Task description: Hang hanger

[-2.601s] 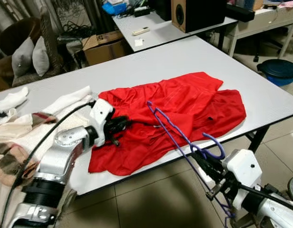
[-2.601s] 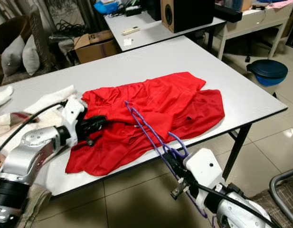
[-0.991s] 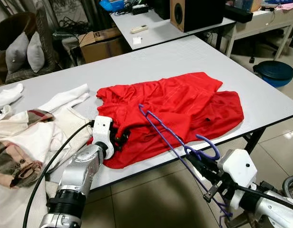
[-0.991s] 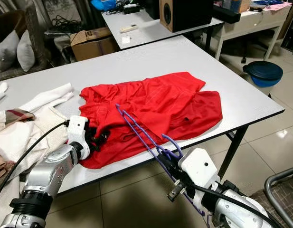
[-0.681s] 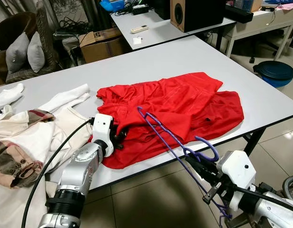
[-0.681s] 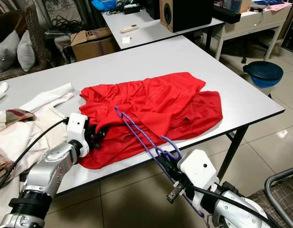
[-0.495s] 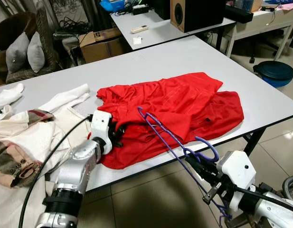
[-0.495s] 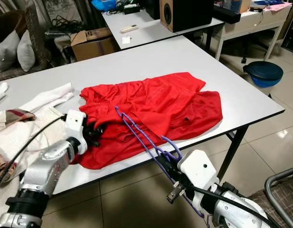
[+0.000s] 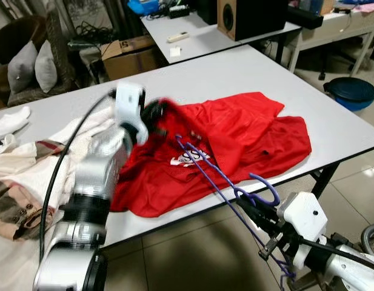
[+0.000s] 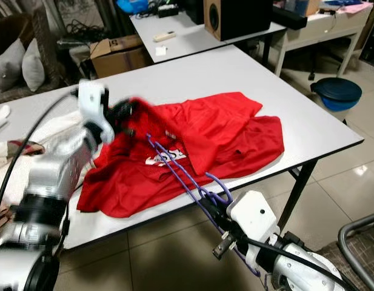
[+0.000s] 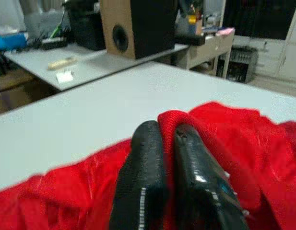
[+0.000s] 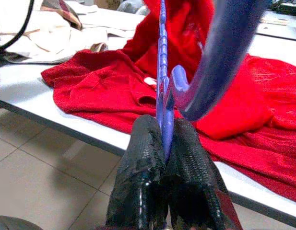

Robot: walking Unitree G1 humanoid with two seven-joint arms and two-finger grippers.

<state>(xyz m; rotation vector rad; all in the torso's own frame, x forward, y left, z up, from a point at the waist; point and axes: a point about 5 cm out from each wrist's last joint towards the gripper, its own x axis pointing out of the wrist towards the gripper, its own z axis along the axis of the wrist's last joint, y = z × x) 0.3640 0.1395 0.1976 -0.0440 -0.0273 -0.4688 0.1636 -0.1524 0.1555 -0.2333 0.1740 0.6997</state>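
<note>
Shirt edge lifted, hanger not yet inside.

My left gripper [image 11: 162, 143] was pressed together on a fold of the red shirt [image 9: 235, 130], raising that edge off the white table [image 9: 247, 73], while my right gripper [image 12: 162, 143] pinched the purple hanger [image 9: 217, 179] near its hook, the far end in the air above the shirt by a white print. As I judged it, the hanger had yet to go into the garment and the hanging remained. The cardboard box [image 9: 129, 57] behind the table was closed, and I could not tell the contents of the lidded blue bin [image 9: 355, 91].
</note>
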